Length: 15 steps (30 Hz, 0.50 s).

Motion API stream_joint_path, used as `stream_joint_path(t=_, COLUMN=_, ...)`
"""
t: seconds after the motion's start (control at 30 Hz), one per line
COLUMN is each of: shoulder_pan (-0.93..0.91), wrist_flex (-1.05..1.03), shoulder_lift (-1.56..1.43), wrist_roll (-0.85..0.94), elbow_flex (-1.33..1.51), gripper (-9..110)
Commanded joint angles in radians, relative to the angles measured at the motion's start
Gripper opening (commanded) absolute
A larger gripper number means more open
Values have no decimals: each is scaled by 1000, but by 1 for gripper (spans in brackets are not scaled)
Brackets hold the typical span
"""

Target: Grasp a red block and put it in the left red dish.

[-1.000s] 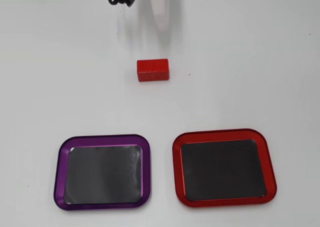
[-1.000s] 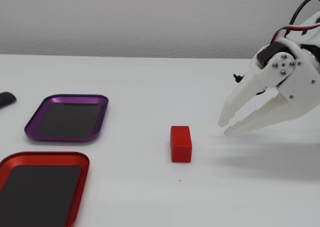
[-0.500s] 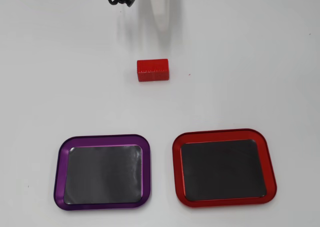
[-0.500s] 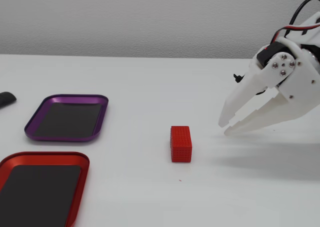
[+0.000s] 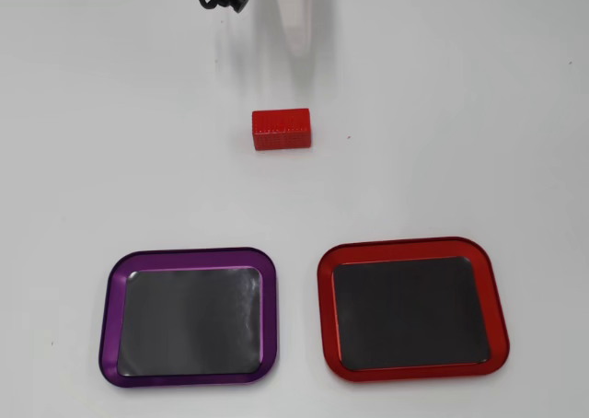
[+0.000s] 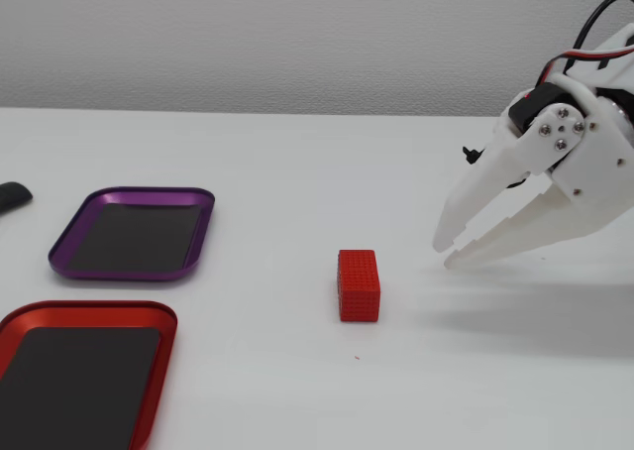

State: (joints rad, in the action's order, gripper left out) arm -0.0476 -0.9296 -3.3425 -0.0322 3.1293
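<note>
Nothing has moved since the earlier frames. The fixed view shows the tool (image 6: 444, 255) above the surface (image 6: 297, 172), empty, fingers slightly apart, right of the block (image 6: 359, 284); overhead it blurs. The block's long axis lies left-right overhead, well apart from the red dish (image 5: 410, 249).

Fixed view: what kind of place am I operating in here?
Probably a bare tabletop test bench rather than a home or shop: a plain white table against a blank grey wall, a white end effector that looks 3D-printed, and only a block and two trays set out.
</note>
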Motion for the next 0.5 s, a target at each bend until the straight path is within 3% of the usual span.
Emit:
stream_joint_path(t=0.0, shoulder_pan=2, wrist_flex=9, shoulder_lift=-118, wrist_roll=-2, elbow_flex=12, gripper=0)
stream_joint_path(t=0.23, shoulder_pan=-3, wrist_flex=-2, shoulder_lift=-117, wrist_roll=-2, elbow_flex=-8, gripper=0)
stream_joint_path(t=0.47, shoulder_pan=-3, wrist_flex=-3, shoulder_lift=-28, wrist_roll=84, elbow_flex=-247, gripper=0)
